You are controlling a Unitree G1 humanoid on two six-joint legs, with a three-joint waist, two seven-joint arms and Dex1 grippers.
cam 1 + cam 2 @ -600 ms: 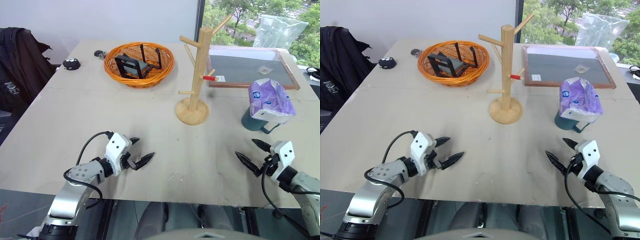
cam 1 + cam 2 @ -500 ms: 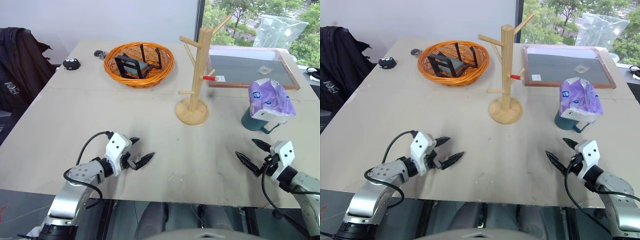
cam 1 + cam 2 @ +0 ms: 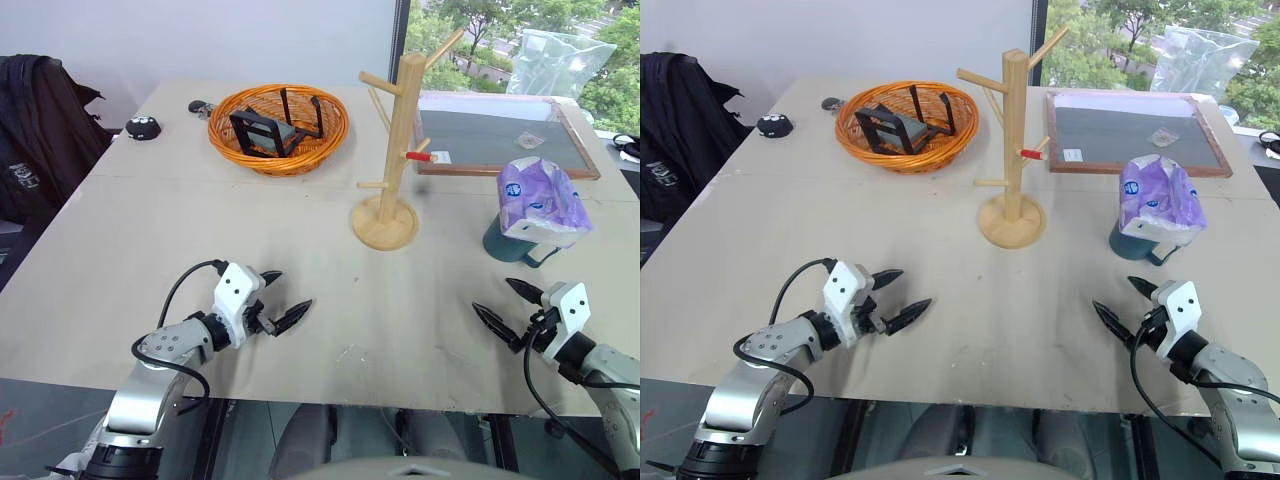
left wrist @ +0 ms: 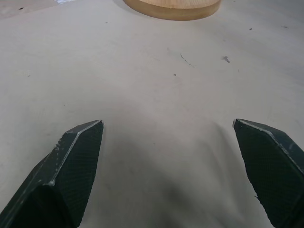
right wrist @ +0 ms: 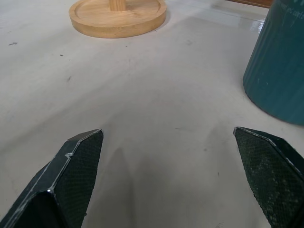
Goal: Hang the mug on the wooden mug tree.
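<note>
The teal mug [image 3: 503, 243] stands on the table at the right, its top covered by a purple-and-white packet [image 3: 541, 200]; its ribbed wall [image 5: 279, 61] looms close in the right wrist view. The wooden mug tree [image 3: 401, 140] stands upright mid-table on its round base [image 5: 118, 17], one peg red-tipped. My right gripper [image 3: 498, 299] hovers open just in front of the mug, nothing between its fingers. My left gripper [image 3: 286, 295] is open and empty over bare table at the near left, pointing toward the tree's base [image 4: 173, 7].
An orange wicker basket [image 3: 225, 140] holding black frames sits at the back left. A wood-framed dark board [image 3: 500, 140] lies behind the mug. A small black object [image 3: 143, 127] rests at the far left, and a dark jacket [image 3: 40, 120] hangs beside the table.
</note>
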